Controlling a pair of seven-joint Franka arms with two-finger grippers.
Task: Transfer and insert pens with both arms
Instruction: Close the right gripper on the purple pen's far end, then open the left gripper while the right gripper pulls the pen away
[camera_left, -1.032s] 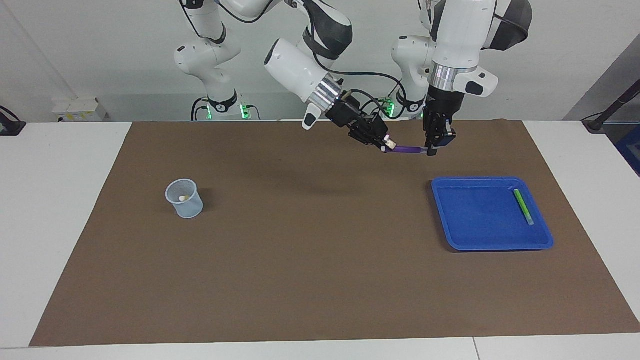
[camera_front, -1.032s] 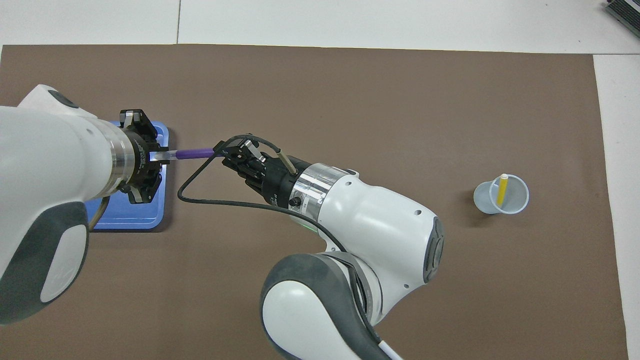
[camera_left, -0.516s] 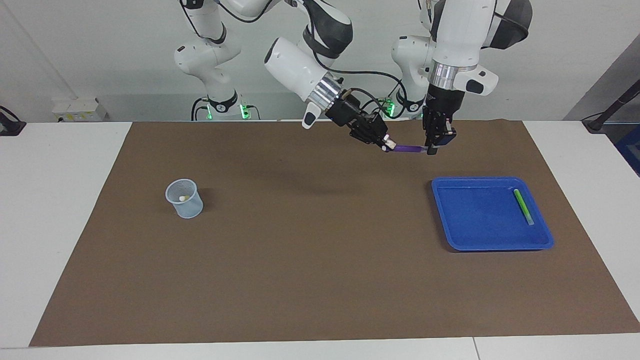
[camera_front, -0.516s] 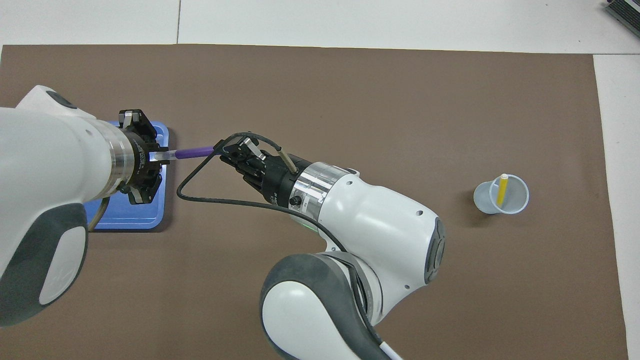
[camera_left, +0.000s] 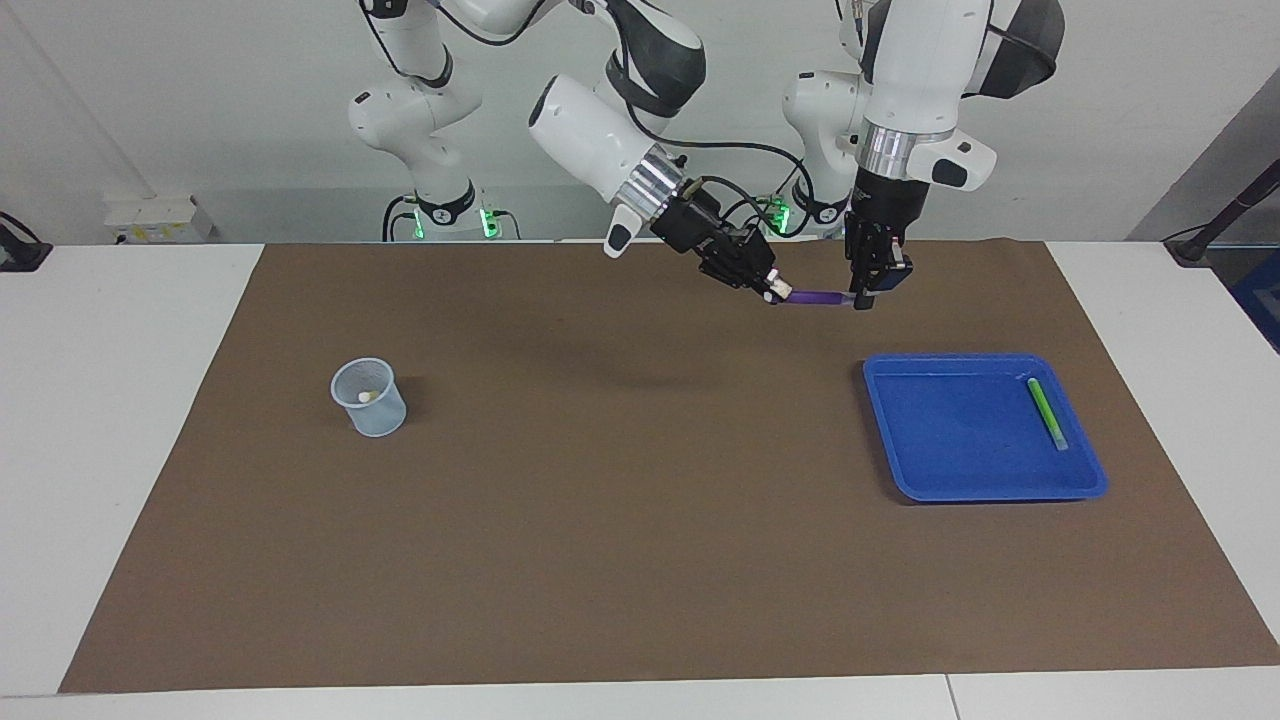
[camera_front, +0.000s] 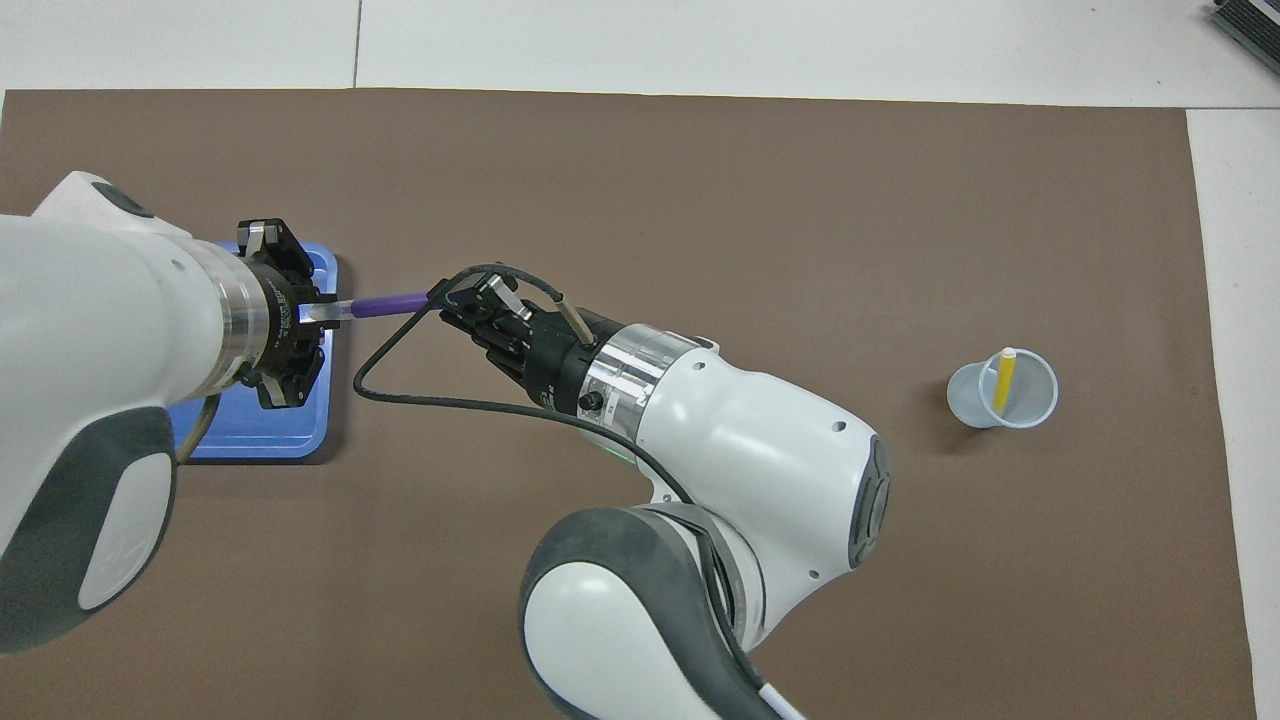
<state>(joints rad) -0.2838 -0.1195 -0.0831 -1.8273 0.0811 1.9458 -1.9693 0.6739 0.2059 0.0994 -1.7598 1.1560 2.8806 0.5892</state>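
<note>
A purple pen (camera_left: 818, 298) (camera_front: 385, 305) hangs level in the air over the brown mat, by the blue tray's (camera_left: 950, 440) (camera_front: 260, 440) edge. My left gripper (camera_left: 862, 298) (camera_front: 318, 312) points straight down and is shut on one end of it. My right gripper (camera_left: 775, 290) (camera_front: 440, 300) comes in slantwise and is shut on its purple other end. A green pen (camera_left: 1046, 412) lies in the tray along the rim toward the left arm's end. A yellow pen (camera_front: 1003, 380) stands tilted in the clear cup (camera_left: 372, 405) (camera_front: 975, 400) toward the right arm's end.
A brown mat (camera_left: 620, 520) covers most of the white table. The right arm's black cable (camera_front: 400, 395) loops below its wrist. The left arm's forearm hides much of the tray in the overhead view.
My right gripper has closed onto the purple pen's purple end. Both arms have hardly moved, and the pen stays level between them.
</note>
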